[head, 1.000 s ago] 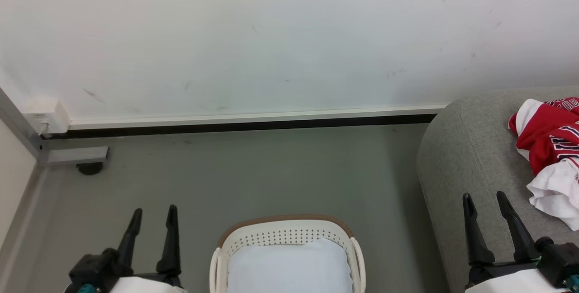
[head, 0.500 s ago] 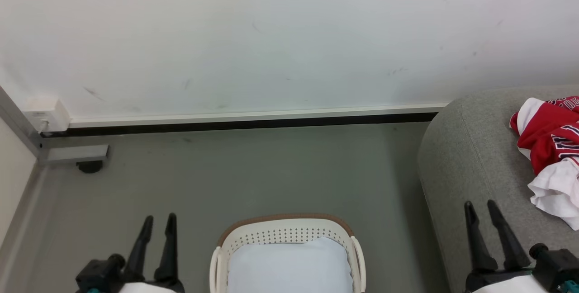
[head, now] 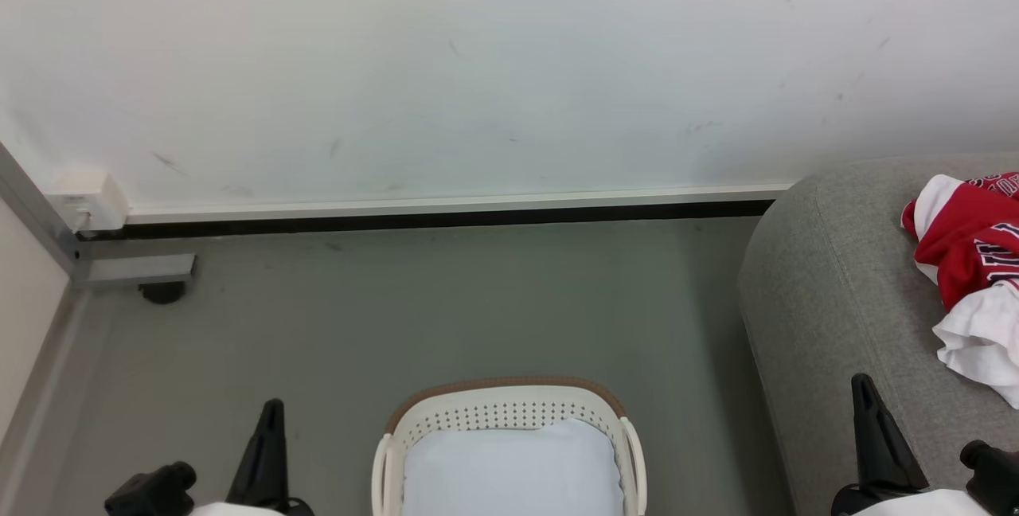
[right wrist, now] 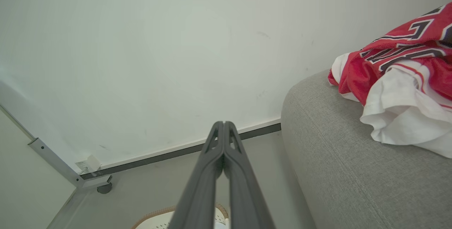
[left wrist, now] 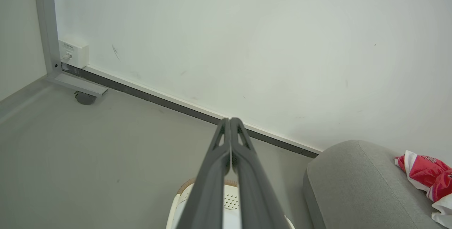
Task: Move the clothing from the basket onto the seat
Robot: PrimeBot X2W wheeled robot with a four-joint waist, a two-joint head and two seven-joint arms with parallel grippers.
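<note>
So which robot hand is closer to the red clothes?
Right. The right gripper sits by the sofa, just below-left of the red clothes in the head view; the left gripper is left of the basket.

Red clothing (head: pixel 955 249) on grey seat (head: pixel 828 301), outside basket (head: pixel 509 383)

Bright, even, diffuse light covers the plain white wall (head: pixel 478 62), which takes a faint green cast beyond the long dark fingers (left wrist: pixel 243 179) of the left gripper (left wrist: pixel 230 119). Shadows are soft: a dim band lies on the grey floor (head: pixel 446 301) beside the large grey fabric sofa (head: pixel 828 277), left of the right gripper (head: pixel 860 382). Both wrist views blur their fingers near the bottom edge. Far left of the left fingers, the grey metal post (left wrist: pixel 44 24) leans with wide-angle bend.
</note>
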